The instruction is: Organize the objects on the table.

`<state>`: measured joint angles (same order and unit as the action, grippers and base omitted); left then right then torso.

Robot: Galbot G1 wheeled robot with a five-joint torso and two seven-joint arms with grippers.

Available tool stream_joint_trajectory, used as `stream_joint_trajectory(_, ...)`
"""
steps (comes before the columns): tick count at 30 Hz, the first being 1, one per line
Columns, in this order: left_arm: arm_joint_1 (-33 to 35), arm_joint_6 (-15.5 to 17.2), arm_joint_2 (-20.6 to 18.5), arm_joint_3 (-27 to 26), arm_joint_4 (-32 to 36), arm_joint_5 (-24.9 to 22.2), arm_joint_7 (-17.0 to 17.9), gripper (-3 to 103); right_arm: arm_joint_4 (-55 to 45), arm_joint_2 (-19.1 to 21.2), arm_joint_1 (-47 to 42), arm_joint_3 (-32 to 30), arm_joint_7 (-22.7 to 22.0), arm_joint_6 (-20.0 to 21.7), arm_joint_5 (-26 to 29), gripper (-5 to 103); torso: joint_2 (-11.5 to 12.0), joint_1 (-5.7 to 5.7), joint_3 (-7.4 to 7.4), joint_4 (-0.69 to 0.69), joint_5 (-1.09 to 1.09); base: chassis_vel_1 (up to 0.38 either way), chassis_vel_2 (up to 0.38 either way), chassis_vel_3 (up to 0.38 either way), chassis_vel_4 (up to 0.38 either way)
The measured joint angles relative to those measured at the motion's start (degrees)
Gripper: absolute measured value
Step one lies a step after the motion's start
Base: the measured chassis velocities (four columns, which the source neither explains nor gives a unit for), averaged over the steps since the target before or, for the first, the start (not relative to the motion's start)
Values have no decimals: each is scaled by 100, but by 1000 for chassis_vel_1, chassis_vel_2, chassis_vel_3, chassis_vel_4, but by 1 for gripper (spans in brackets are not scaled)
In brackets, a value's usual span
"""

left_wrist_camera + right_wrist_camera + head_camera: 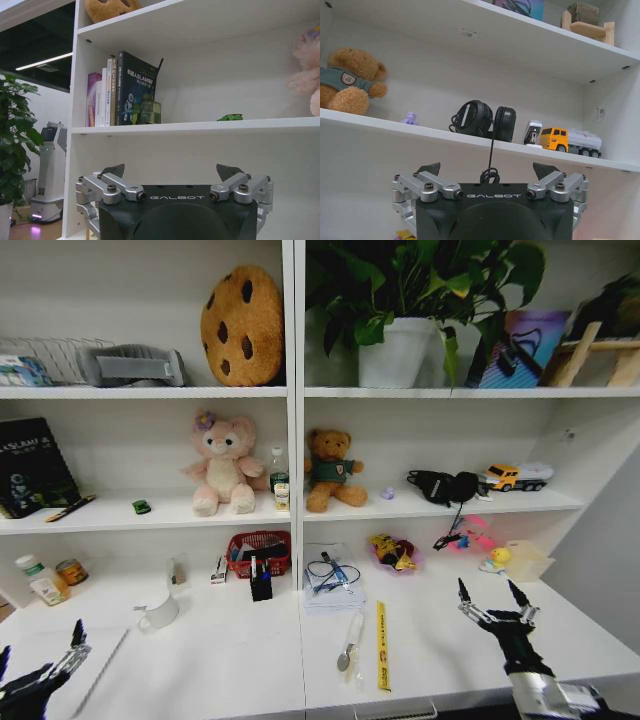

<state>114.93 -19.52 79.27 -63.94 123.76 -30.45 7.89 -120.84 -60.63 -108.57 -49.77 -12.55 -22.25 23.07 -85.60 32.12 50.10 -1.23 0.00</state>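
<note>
- The left gripper (40, 660) hovers well above the near left corner of the desk (450, 640), fingers spread apart and grasping nothing.
- The right gripper (495, 605) hangs over the near right part of the desk, fingers likewise spread wide and empty.
- In the left wrist view the left gripper (172, 172) points at the shelving, its two fingertips well apart.
- In the right wrist view the right gripper (487, 170) is splayed the same way, facing black headphones (482, 120) and a yellow toy truck (570, 141) on a shelf.
- A tiny green toy car (141, 506) sits on the lower left shelf, near a black book (32, 465); it also shows in the left wrist view (230, 117).
- A thin black pen (70, 508) lies on that same shelf, just beside the book.
- On the desk, a spoon (353, 635) lies beside a yellow ruler (381, 645), both near the front edge at the middle.
- A silver laptop (95, 675) lies flat at the near left, just beside the left gripper.
- A white mug (160, 613) stands left of centre, and a red wire basket (260, 552) sits farther back against the shelving.
- A pink plush (222, 462) and a brown teddy bear (330, 470) sit on the middle shelf.
</note>
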Motion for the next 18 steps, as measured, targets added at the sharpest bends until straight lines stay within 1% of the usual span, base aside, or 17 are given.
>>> stream_joint_trajectory(18, -8, 113, 2, 4, 63, 122, 86, 100, -4, 83, 84, 20, -1, 41, 88, 100, 0, 0, 0, 0, 0, 0, 0, 0, 0)
